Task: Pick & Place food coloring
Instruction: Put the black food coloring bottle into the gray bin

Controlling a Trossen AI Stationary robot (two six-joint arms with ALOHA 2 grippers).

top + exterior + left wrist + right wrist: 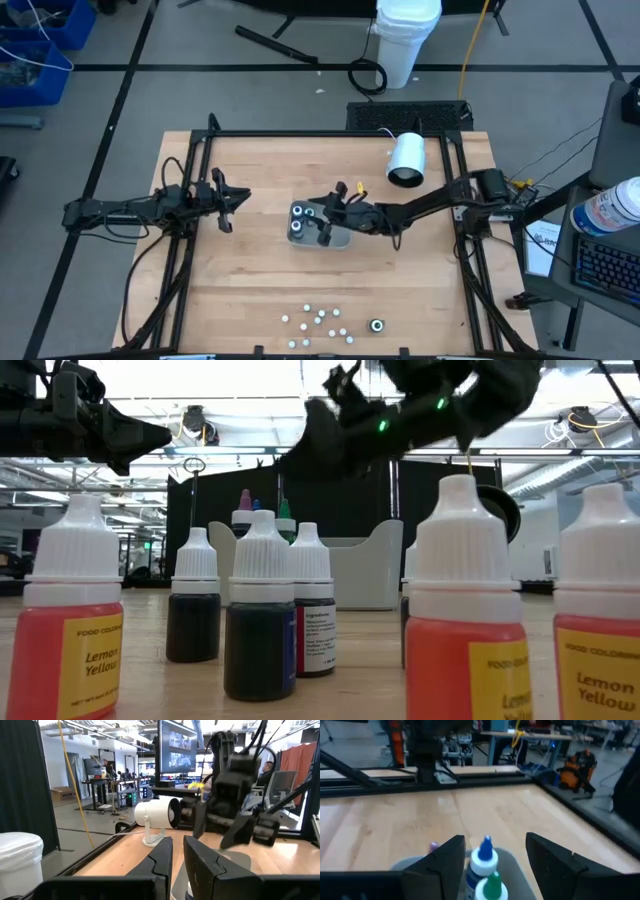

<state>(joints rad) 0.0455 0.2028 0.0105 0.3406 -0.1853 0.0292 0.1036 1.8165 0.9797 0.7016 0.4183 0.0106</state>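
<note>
The right gripper (322, 226) hangs over the grey tray (340, 240) at the middle of the table (260, 280), its fingers (445, 865) half open with nothing between them. Just beneath, in the right wrist view, two food coloring bottles stand upright in the tray: a blue-tipped bottle (482, 857) and a green-tipped bottle (491, 887) touching it on the near side. From above, more bottles in the tray (302, 218) show as round tops at its left end.

A loose cluster of bottles (320, 322) stands at the table's near edge, with one dark-ringed bottle (376, 325) a little to the right of it. The low view sits among these: three orange-red bottles (73, 625) with white caps carry yellow labels reading "FOOD COLORING" and "Lemon Yellow". Between them stand dark-bodied bottles (260, 615); one label's small print (318, 640) is too fine to read.

The left gripper (226, 205) waits over the table's left side, well apart from the tray, its fingers (160, 862) close together with only a narrow gap and nothing held.

A white cylinder (407, 158) is held up on a stand at the table's far right.
</note>
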